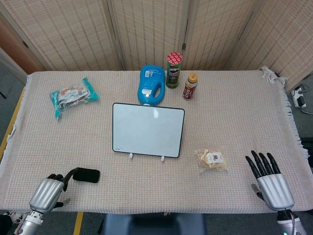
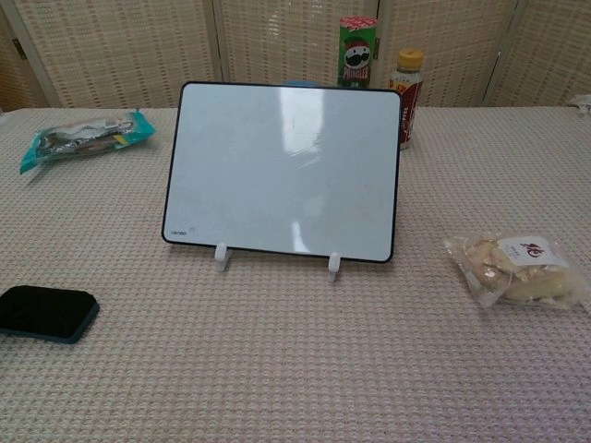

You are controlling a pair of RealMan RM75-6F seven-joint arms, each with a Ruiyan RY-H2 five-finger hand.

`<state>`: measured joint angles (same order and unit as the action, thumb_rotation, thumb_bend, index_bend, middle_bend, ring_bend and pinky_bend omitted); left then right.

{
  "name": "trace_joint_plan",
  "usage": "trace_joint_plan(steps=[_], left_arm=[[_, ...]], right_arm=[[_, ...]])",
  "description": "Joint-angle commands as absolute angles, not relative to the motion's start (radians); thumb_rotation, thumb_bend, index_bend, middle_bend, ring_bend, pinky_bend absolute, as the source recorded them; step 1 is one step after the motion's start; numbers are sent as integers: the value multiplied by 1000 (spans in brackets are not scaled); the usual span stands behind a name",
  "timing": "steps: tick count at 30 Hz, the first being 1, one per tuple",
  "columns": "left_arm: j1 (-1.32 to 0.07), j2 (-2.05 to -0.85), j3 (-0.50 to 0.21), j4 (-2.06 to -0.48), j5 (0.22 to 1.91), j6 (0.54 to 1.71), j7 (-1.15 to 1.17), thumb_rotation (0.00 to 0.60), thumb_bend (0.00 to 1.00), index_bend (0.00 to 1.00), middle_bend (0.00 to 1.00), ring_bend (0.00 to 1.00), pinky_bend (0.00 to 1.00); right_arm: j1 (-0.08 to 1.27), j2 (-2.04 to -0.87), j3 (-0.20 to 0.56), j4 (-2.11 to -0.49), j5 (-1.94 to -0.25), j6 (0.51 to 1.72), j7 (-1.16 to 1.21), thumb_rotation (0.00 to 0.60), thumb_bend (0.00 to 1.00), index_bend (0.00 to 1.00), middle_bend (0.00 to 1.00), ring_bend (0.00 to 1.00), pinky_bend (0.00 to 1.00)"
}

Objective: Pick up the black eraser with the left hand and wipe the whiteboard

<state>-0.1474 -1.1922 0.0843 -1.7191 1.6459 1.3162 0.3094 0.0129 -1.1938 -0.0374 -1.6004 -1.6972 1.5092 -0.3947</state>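
The black eraser (image 1: 88,175) (image 2: 46,313) lies flat on the woven cloth, in front of and to the left of the whiteboard (image 1: 148,129) (image 2: 282,171). The whiteboard leans back on two white feet and its face looks clean. My left hand (image 1: 49,192) is at the table's near left edge, just left of the eraser. Its dark fingers (image 1: 68,176) bend toward the eraser's left end and hold nothing. My right hand (image 1: 273,185) hovers at the near right edge, fingers spread and empty. The chest view shows neither hand.
Behind the whiteboard stand a blue bottle (image 1: 151,85), a Pringles can (image 1: 173,70) (image 2: 358,51) and a small brown bottle (image 1: 190,86) (image 2: 407,92). A teal snack packet (image 1: 73,95) (image 2: 83,136) lies far left. A clear snack bag (image 1: 211,159) (image 2: 517,268) lies right of the board.
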Motion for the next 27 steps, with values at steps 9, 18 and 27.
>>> trace_joint_plan(steps=[9,18,27], left_arm=[[-267,-1244,10,-1761,1438,1092,463,600,85,428,1000,952,883],[-330,-1299,-43,-1741,1288,1033,505,600,113,393,1000,951,883],[-358,-1321,-43,-1714,1232,1030,516,600,138,381,1000,949,883]], right_arm=[[22,-1190,-40,-1615,-1682,1484,-411,600,294,0,0,50,0],[23,-1183,-42,-1619,-1681,1484,-406,600,295,0,0,58,0],[29,-1185,-40,-1624,-1668,1470,-417,600,294,0,0,69,0]])
